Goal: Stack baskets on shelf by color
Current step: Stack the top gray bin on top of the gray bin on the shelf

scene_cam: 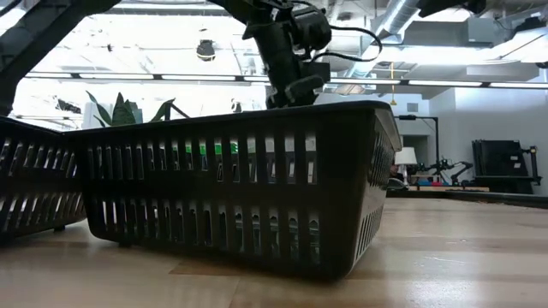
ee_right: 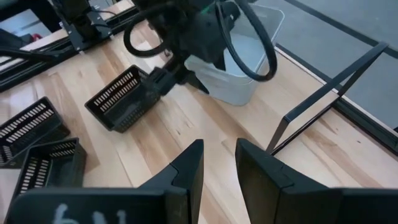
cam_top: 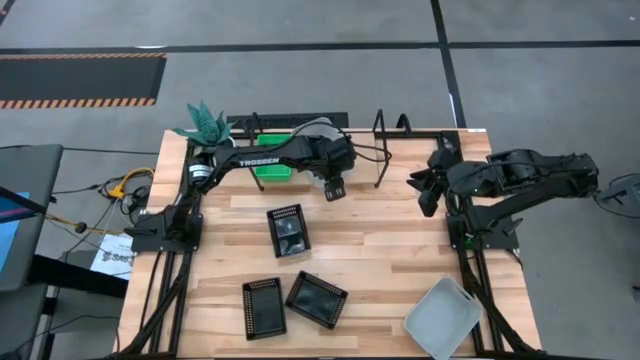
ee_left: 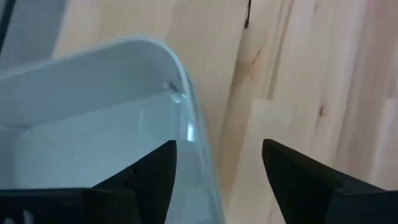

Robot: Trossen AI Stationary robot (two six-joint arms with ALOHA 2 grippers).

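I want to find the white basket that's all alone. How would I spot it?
Looking down on the wooden table, go to its lower right corner. One basket sits there at an angle. It is pale and solid, while the three nearest baskets are black mesh.

Even overhead light, low camera backlit
Ceiling strip lights glare bright behind the black basket, leaving it near silhouette; white basket soft and blurred in the left wrist view; shadows on the tabletop faint
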